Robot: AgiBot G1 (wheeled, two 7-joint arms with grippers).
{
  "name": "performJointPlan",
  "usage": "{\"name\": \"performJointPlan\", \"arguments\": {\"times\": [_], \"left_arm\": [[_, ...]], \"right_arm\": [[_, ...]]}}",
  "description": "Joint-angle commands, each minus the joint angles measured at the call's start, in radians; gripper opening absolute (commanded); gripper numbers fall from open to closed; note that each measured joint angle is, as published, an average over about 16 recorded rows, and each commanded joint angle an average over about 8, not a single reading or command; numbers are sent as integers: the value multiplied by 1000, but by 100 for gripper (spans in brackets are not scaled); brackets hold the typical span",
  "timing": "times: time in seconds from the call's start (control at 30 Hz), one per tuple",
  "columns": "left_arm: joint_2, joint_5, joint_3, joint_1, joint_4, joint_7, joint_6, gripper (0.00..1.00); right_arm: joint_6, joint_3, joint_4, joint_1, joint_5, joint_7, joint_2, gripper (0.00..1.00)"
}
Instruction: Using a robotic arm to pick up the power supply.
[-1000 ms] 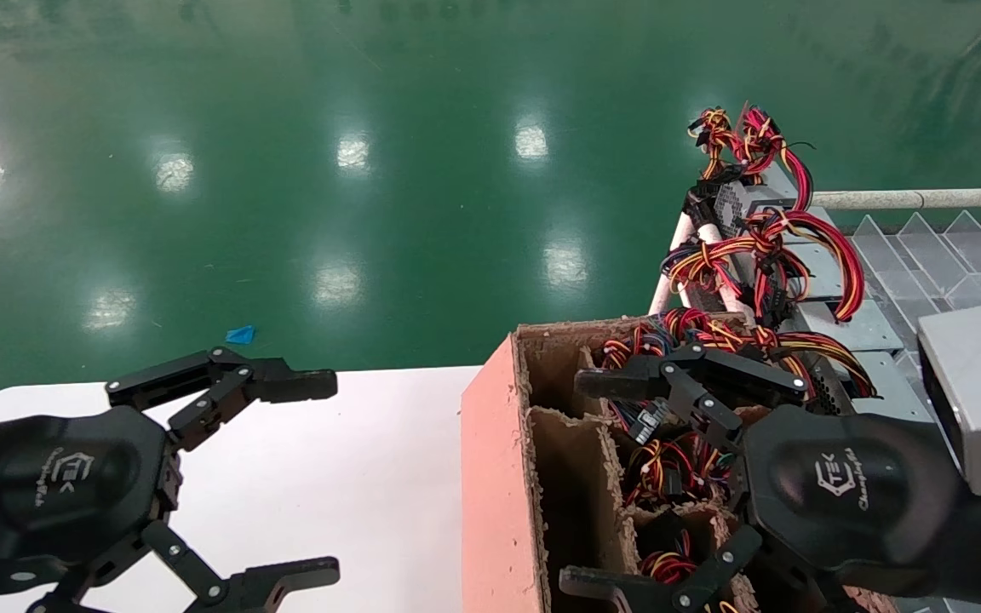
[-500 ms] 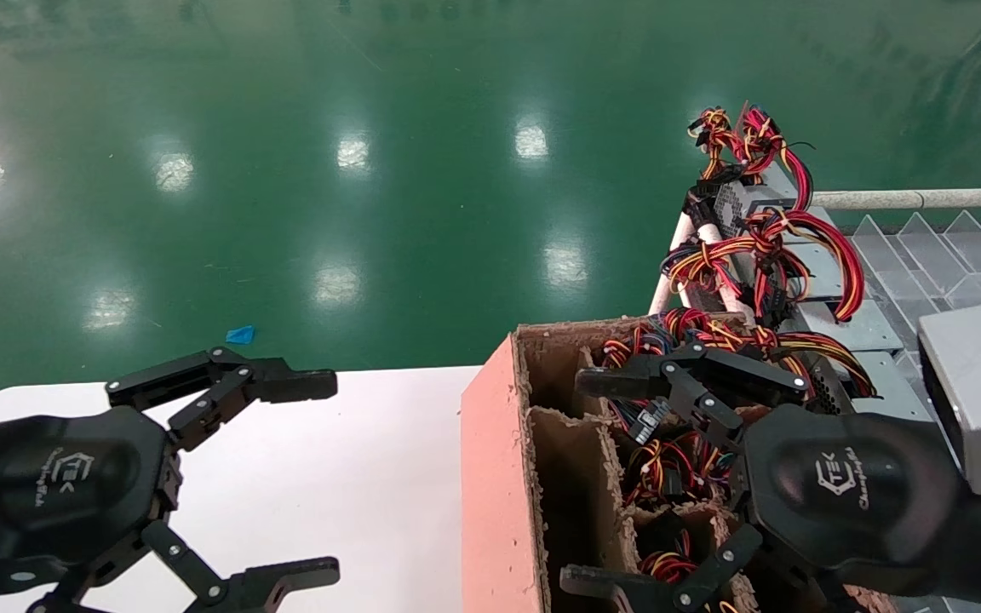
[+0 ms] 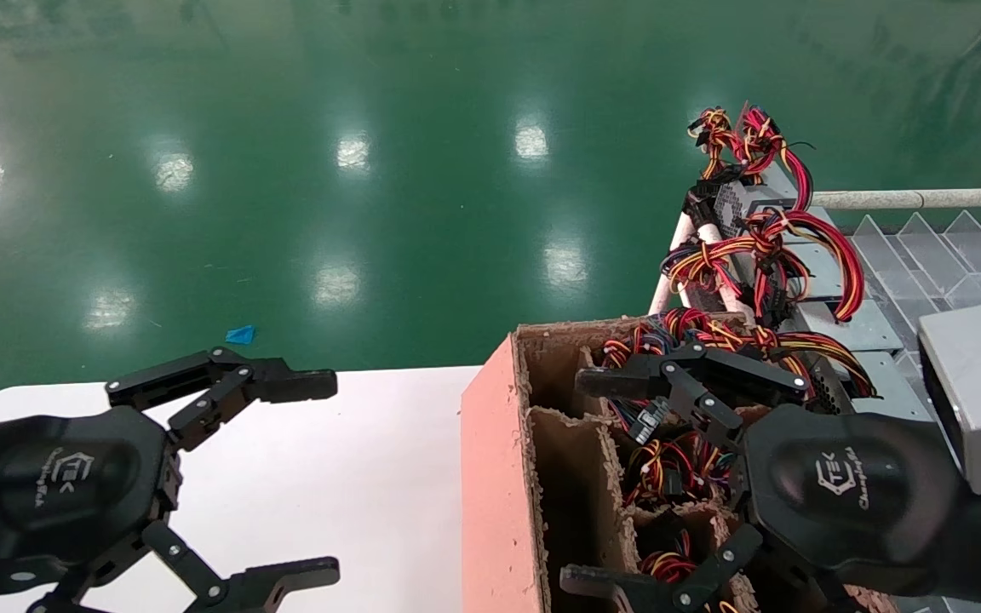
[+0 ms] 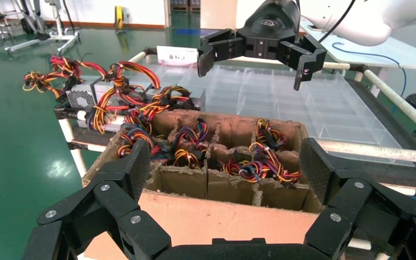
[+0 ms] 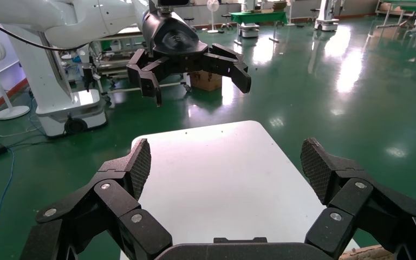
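A silver-grey power supply (image 3: pixel 742 203) with a perforated mesh side lies on the rack at the back right, trailing red, yellow and black wires; the left wrist view shows it too (image 4: pixel 81 97). More wire bundles (image 3: pixel 669 464) fill some compartments of the pink-sided cardboard box (image 3: pixel 495 477). My right gripper (image 3: pixel 584 484) hovers open above that box, holding nothing. In its own view the right gripper (image 5: pixel 227 162) frames only the white table (image 5: pixel 222 179). My left gripper (image 3: pixel 320 477) hangs open over the table, and in its own view (image 4: pixel 226 168) it faces the box (image 4: pixel 222 216).
A clear plastic divider tray (image 3: pixel 942 255) lies on the rack, and a white rail pipe (image 3: pixel 925 198) is part of it. Other silver boxes (image 3: pixel 835 328) with wire bundles crowd the rack beside the cardboard box. The white table (image 3: pixel 354 477) ends at the green floor (image 3: pixel 371 213).
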Motion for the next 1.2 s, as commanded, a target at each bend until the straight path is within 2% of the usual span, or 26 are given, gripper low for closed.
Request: {"name": "performJointPlan", "arguments": {"times": [0.03,1.2], "left_arm": [[0,0,0,0,0,0,0,100],[0,0,0,0,0,0,0,100]], "right_arm": [[0,0,0,0,0,0,0,100],[0,0,0,0,0,0,0,100]]}}
